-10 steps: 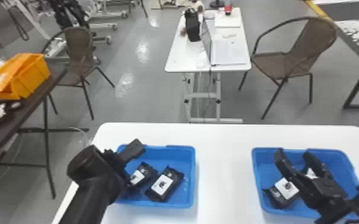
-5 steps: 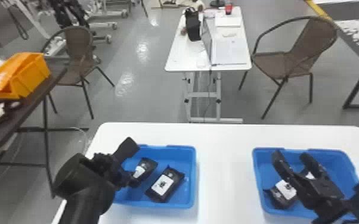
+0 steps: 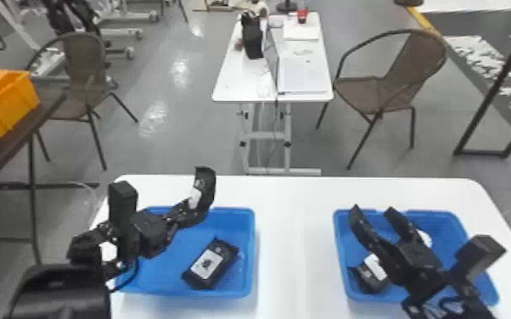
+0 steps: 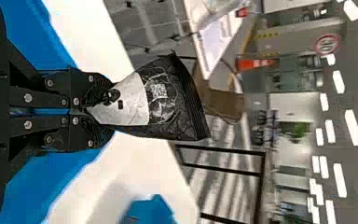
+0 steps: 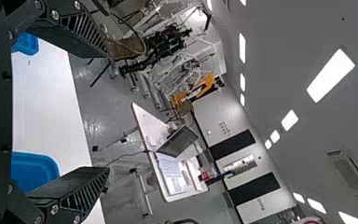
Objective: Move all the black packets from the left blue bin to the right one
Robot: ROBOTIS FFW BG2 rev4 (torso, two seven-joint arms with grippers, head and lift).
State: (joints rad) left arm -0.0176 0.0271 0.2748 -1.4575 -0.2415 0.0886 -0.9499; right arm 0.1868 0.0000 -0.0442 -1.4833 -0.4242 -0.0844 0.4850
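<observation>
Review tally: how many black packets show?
At least 3: a packet in left tool, a packet in left bin, a packet in right bin; maybe more behind right tool.

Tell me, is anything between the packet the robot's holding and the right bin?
Nothing visible stands between the packet and the right bin, but the right gripper hangs open over that bin, so it might get in the way.
</observation>
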